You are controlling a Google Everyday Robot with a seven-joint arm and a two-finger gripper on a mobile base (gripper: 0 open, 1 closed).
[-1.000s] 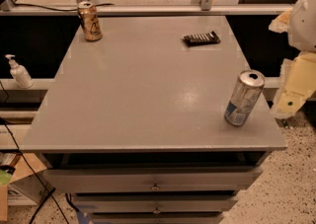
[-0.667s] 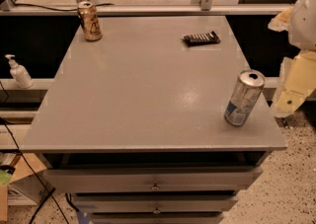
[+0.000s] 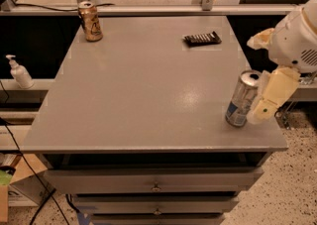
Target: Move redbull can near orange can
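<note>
The redbull can [image 3: 241, 98] is slim and silver with blue low on its side. It stands near the table's front right corner. The orange can [image 3: 90, 21] is tan-orange and stands at the far left corner, far from the silver can. My gripper [image 3: 266, 68] comes in from the right edge, open and empty. Its lower cream finger [image 3: 271, 96] is right beside the redbull can's right side. Its upper finger [image 3: 259, 38] is behind and above the can. I cannot tell whether the lower finger touches the can.
A dark snack bar [image 3: 202, 38] lies at the table's far right. The grey table [image 3: 143, 95] has drawers below its front edge. A white pump bottle [image 3: 20, 73] stands on a shelf to the left. A rail and glass run behind the table.
My gripper has moved left toward the redbull can, so its lower finger now sits close against the can's right side. Both cans and the snack bar have stayed put.
</note>
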